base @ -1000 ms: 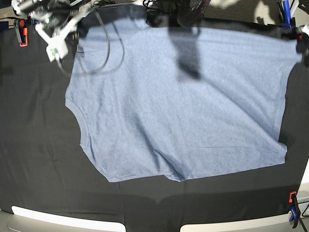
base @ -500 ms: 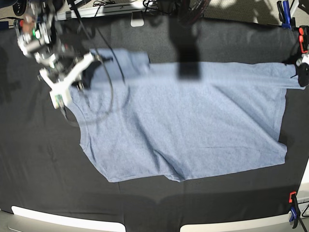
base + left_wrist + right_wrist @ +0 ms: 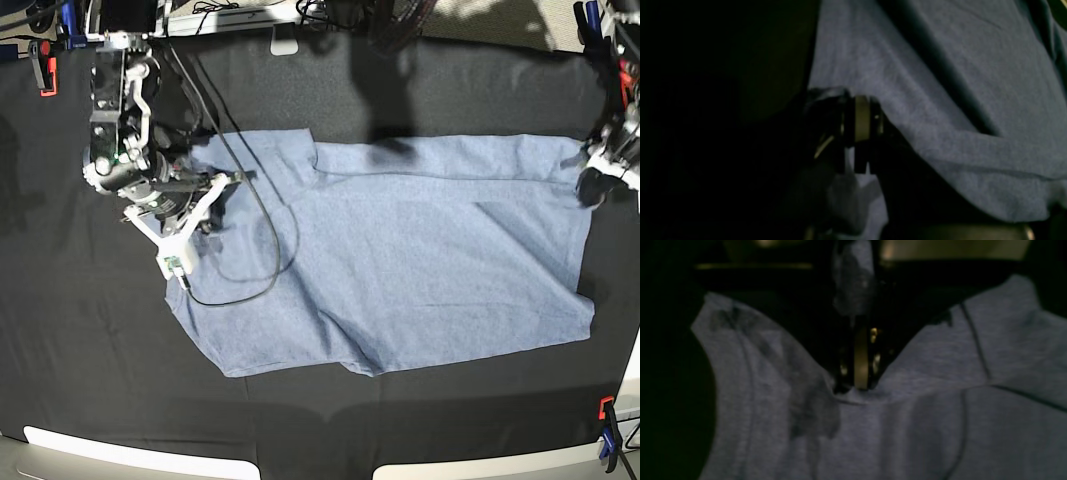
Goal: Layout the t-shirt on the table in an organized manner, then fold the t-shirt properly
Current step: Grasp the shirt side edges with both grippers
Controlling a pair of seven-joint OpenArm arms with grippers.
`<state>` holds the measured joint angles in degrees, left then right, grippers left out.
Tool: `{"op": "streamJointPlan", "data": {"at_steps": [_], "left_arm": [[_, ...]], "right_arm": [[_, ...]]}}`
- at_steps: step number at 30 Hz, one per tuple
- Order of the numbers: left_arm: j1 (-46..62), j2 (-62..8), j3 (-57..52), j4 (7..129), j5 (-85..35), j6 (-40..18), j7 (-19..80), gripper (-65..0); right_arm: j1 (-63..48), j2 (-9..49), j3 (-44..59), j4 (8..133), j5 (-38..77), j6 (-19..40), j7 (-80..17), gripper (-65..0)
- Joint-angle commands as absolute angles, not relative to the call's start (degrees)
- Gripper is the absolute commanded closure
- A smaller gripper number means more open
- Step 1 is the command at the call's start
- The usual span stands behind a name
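The blue-grey t-shirt point(image 3: 420, 250) lies spread across the black table point(image 3: 80, 350), its hem side toward the right. In the base view my right gripper point(image 3: 215, 200) sits low at the shirt's left end. The right wrist view shows it point(image 3: 860, 373) shut on a pinch of t-shirt point(image 3: 923, 426) fabric near a seam. My left gripper point(image 3: 592, 185) is at the shirt's far right corner. In the left wrist view it point(image 3: 862, 166) is shut on a fold of the t-shirt point(image 3: 940, 83). No lettering shows.
A black cable point(image 3: 265, 250) from the left-hand arm loops over the shirt. Red and blue clamps point(image 3: 44, 68) point(image 3: 606, 440) hold the cloth at the table's edges. A white fitting point(image 3: 285, 42) sits at the far edge.
Both grippers have drawn the shirt's far edge toward the front of the table and lowered it. The arm on the left came down from the far left corner; the shirt now lies flatter.
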<state>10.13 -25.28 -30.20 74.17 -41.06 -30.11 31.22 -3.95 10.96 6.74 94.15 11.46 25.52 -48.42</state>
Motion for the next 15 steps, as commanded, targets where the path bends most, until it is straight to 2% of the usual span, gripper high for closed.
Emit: {"op": "streamJointPlan", "data": {"at_steps": [1, 5, 6, 8, 9, 10, 15], "left_arm": [[9.78, -26.72, -30.61, 74.78, -41.41, -30.48, 29.45, 0.0], [9.82, -27.64, -30.61, 74.81, -40.38, -30.57, 32.53, 0.0], [9.82, -28.18, -30.61, 74.81, -40.49, -31.55, 33.63, -5.7], [9.82, -29.61, -30.61, 74.81, -40.56, -34.30, 34.57, -22.7], [9.82, -30.50, -30.61, 74.83, -40.58, -34.87, 34.72, -27.2], [9.82, -31.38, -30.68, 74.85, -40.62, -34.83, 35.11, -28.0], [10.72, -34.96, -30.70, 74.87, -46.15, -34.92, 41.34, -28.0]], "right_arm": [[-2.81, 11.49, 6.90, 95.02, 10.83, 25.06, -46.54, 0.0], [-2.70, 12.67, 6.90, 95.02, 10.48, 25.08, -46.35, -0.3], [-2.70, 13.28, 6.90, 95.02, 10.46, 25.15, -46.39, -6.4], [-2.70, 14.66, 6.90, 95.04, 10.48, 25.15, -46.87, -18.4], [-2.70, 15.35, 6.90, 95.13, 10.48, 25.17, -47.66, -22.1], [-2.68, 16.10, 6.90, 95.26, 10.52, 25.30, -48.62, -23.8], [-2.74, 18.26, 8.67, 96.16, 15.73, 26.94, -51.94, -23.8]]}}
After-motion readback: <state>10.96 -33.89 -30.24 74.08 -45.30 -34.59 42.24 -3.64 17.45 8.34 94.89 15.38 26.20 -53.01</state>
